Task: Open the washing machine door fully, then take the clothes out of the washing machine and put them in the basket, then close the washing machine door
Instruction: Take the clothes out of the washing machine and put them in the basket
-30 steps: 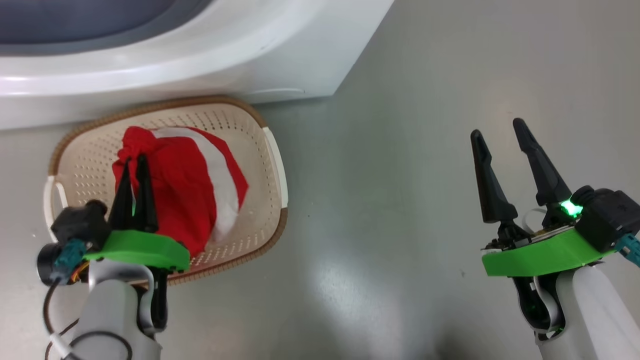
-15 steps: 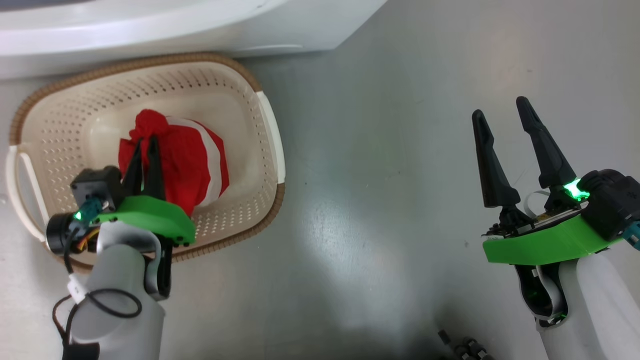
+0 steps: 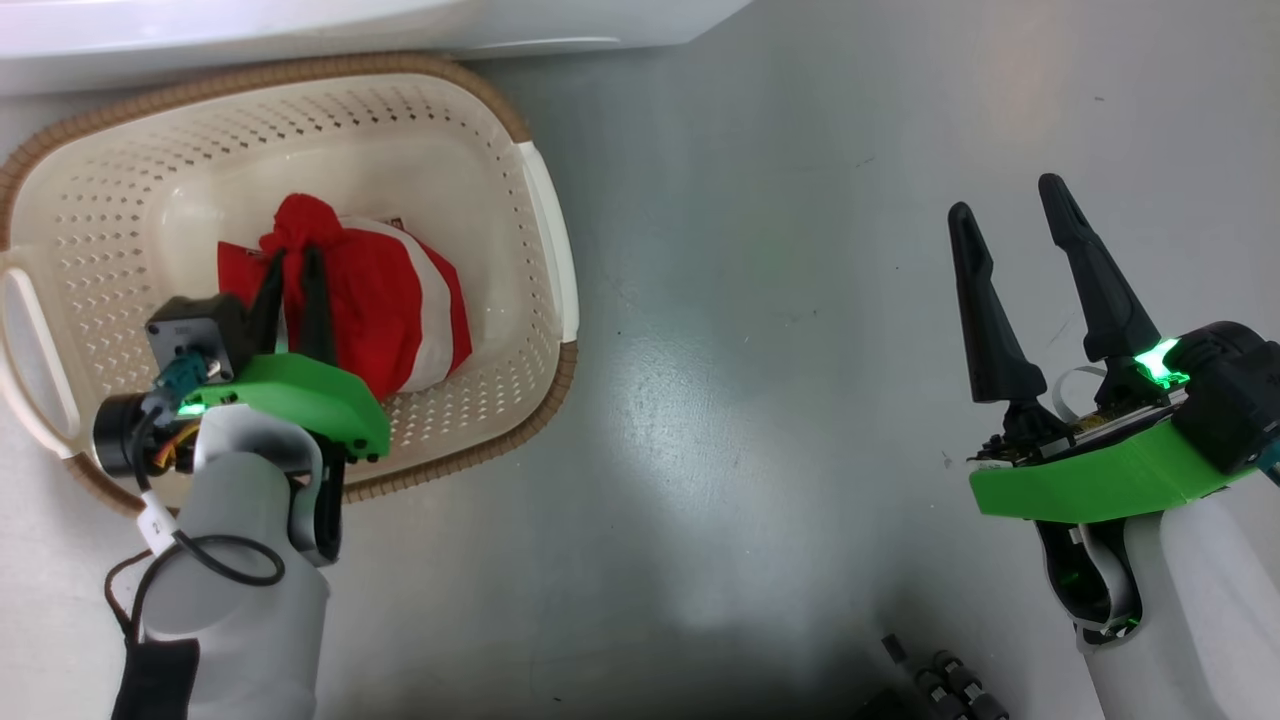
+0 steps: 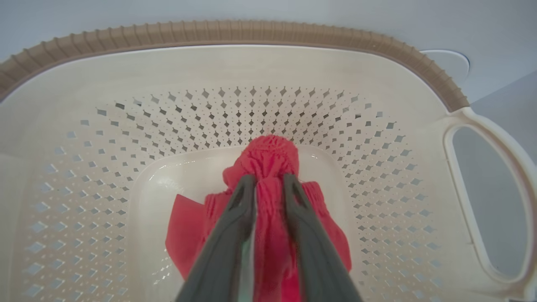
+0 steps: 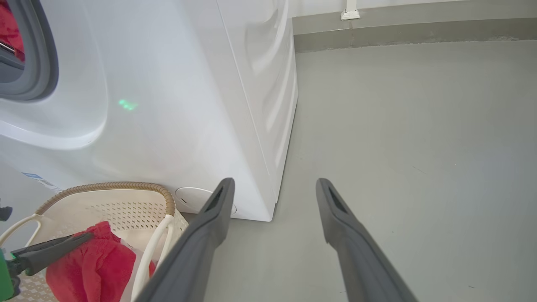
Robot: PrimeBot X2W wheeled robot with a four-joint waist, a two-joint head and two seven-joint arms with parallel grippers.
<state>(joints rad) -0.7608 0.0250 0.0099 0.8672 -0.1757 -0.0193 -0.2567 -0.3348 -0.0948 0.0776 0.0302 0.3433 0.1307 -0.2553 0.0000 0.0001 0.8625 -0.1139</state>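
The cream basket point(image 3: 545, 220) with its brown rim stands on the floor against the white washing machine point(image 3: 300, 25). The red and white clothes point(image 3: 390, 300) lie on its bottom. My left gripper point(image 3: 294, 256) reaches into it, and its fingers press on either side of a gathered red bunch point(image 4: 268, 153), slightly parted, in the left wrist view point(image 4: 269, 178). My right gripper point(image 3: 1005, 197) hovers open over bare floor, well to the right. The right wrist view point(image 5: 275, 181) shows the washing machine point(image 5: 168, 105), the basket point(image 5: 109, 186), the clothes point(image 5: 92, 260), and more red fabric point(image 5: 8, 25) inside the grey seal. The door is out of view.
Grey floor point(image 3: 760, 350) stretches between the basket and my right arm. A round cover point(image 5: 193, 197) sits low on the machine's front. A skirting strip point(image 5: 398, 29) runs along the far wall. Small dark parts point(image 3: 940, 685) lie at the bottom edge.
The head camera has tilted down, so the basket fills more of the picture. The clothes have sunk onto the basket bottom, and the left fingers have parted a little. The right gripper stays open.
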